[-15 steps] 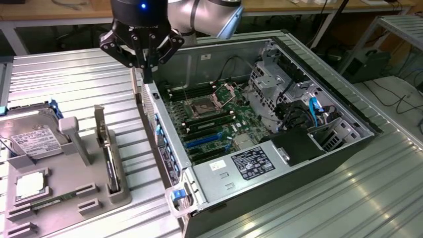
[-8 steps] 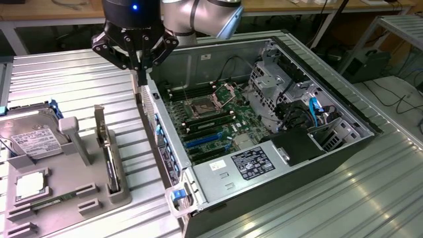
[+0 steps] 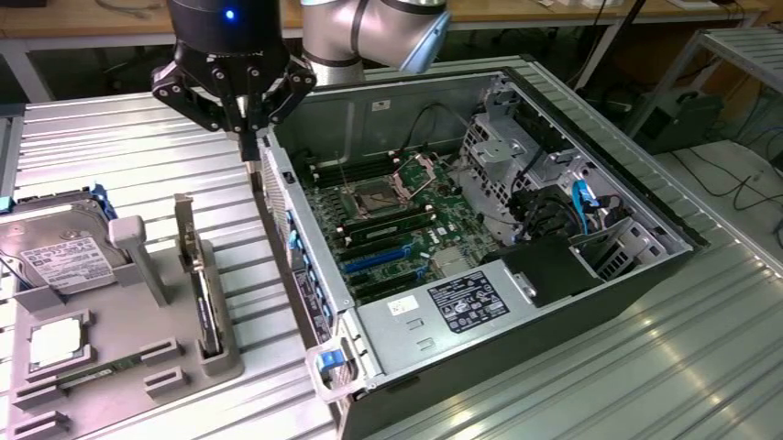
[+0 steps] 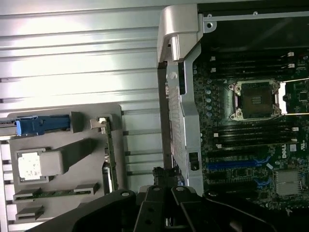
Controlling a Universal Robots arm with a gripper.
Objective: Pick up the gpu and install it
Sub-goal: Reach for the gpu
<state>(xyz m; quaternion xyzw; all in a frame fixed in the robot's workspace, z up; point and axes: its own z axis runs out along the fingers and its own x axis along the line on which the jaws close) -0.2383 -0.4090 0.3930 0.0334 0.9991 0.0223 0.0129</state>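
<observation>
Dark gpu (image 3: pixel 204 291), upright in grey holder (image 3: pixel 157 323)

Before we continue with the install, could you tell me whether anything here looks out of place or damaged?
Nothing looks damaged, spilled or askew. The gpu stands on edge in its gray holder, and the open case lies on its side. The shut gripper hangs over the case's rear wall, apart from the gpu.

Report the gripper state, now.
Gripper: jaws shut, nothing held, above the computer case rear edge. The gpu stands in the grey holder.
</observation>
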